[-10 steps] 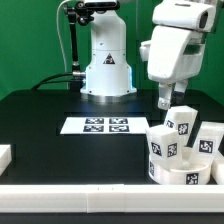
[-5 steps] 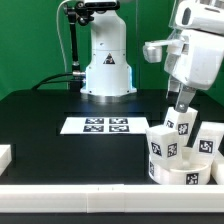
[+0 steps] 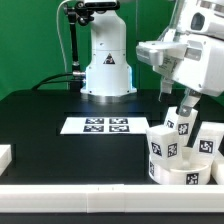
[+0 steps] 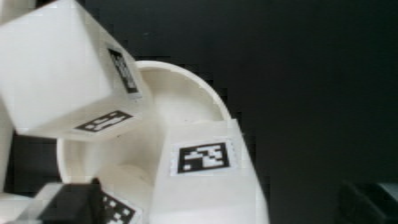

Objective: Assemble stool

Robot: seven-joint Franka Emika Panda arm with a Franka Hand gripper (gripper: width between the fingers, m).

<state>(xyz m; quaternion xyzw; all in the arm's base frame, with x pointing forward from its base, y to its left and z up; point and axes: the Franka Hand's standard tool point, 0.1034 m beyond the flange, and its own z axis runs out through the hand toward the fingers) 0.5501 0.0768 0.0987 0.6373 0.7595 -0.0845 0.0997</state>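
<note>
The white round stool seat [image 3: 176,170] sits at the exterior view's right, near the front edge of the table. White tagged legs [image 3: 180,123] stand on and beside it, and another leg [image 3: 207,140] is to its right. My gripper [image 3: 176,99] hangs just above the upright leg, tilted, with its jaws apart and nothing in them. In the wrist view a big white leg block [image 4: 63,70] fills the near side. The seat's curved rim [image 4: 196,90] and a tagged leg [image 4: 205,158] lie behind it.
The marker board [image 3: 106,125] lies flat mid-table before the robot base [image 3: 107,70]. A plain white bar [image 3: 5,155] lies at the exterior view's left edge, and a long white bar [image 3: 90,190] runs along the front. The table is black.
My gripper has turned in place over the seat, still above the upright leg. The stool parts have not moved.
</note>
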